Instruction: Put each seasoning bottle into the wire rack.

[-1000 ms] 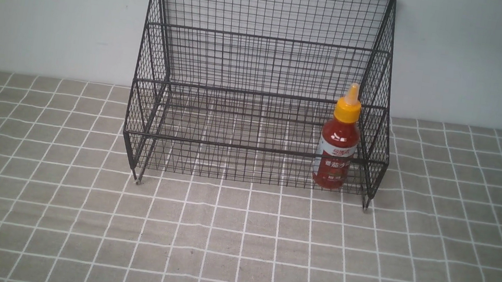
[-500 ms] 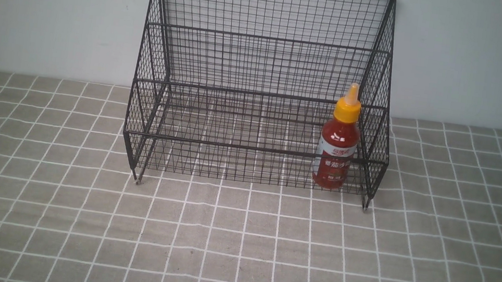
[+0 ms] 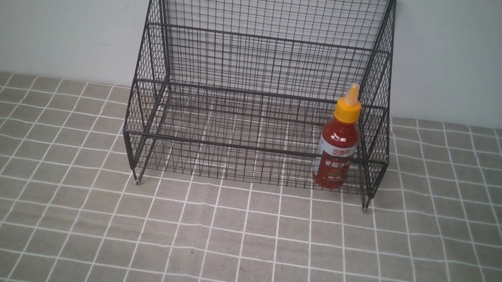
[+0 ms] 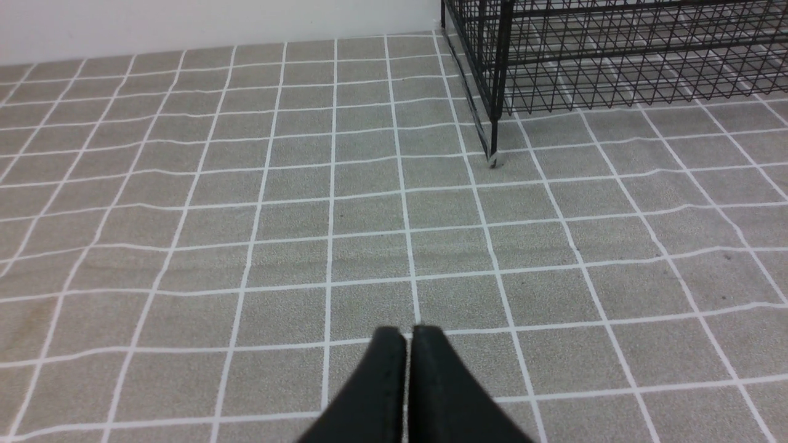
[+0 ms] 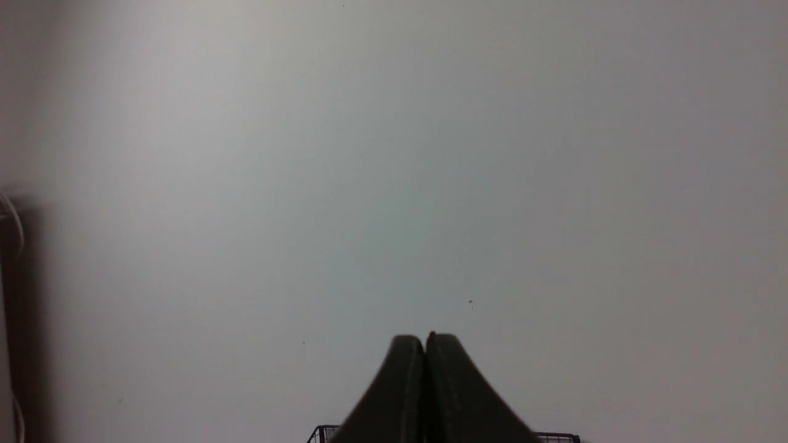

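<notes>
- On the small clear plastic squeeze bottle of red sauce (image 3: 337, 145), at 4 o'clock inside the black wire-mesh rack (image 3: 265, 36), the label (image 3: 334, 164) carries white Chinese characters starting 番茄; the rest is blurred.
- The label's white band has red writing, too small to read.

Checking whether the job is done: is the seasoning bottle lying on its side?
No, the seasoning bottle stands upright, cap up, at the right end of the wire rack.
</notes>
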